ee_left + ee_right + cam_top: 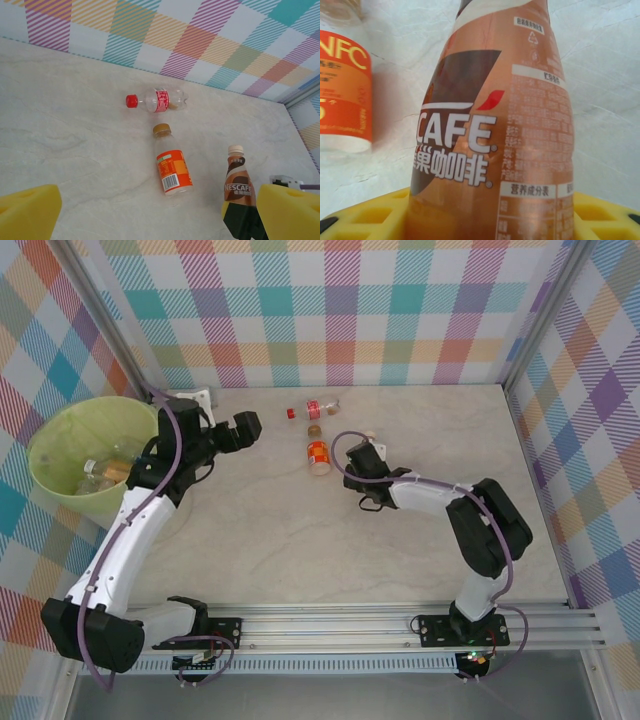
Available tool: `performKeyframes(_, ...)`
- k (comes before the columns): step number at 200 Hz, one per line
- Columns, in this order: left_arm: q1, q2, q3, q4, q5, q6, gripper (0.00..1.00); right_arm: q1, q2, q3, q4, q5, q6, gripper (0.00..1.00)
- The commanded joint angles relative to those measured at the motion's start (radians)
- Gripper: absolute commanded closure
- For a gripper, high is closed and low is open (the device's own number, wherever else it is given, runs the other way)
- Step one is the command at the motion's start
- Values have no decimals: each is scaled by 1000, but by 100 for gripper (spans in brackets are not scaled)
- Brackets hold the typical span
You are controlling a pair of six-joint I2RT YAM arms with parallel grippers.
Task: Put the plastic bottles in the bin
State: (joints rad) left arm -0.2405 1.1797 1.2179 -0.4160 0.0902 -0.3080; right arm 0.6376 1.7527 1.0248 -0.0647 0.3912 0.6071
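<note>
A brown Nescafe coffee bottle (495, 125) stands between the yellow pads (365, 215) of my right gripper (490, 222), which is shut on its lower body. That bottle (238, 177) and the gripper (366, 454) sit mid-table. An orange-labelled bottle (172, 167) lies just left of it, and a clear red-capped bottle (157, 100) lies farther back. My left gripper (160, 215) hangs open and holds nothing, between the bin and these bottles (245, 428). The lime-green lined bin (60, 430) stands at the far left with a few bottles inside.
A white camera mount sits on my left gripper next to the bin. Checked walls close the back and both sides. A metal rail (400, 625) runs along the near edge. Bare tabletop lies in front of the bottles (300, 540).
</note>
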Motion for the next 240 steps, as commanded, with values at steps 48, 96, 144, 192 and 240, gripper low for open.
performKeyframes(48,-11,32,-43,110,231,-110,0,13,-195,-160,196,-139,-84,54)
performKeyframes(96,-23,111,-114,337,442,-285,0,68,-308,-215,249,-227,-157,53)
performKeyframes(144,-84,196,-105,389,504,-329,4,127,-397,-246,307,-414,-193,53)
performKeyframes(192,-128,242,-105,397,489,-313,10,139,-399,-227,390,-599,-146,52)
performKeyframes(240,-161,246,-125,430,462,-299,20,142,-353,-172,410,-682,-141,50)
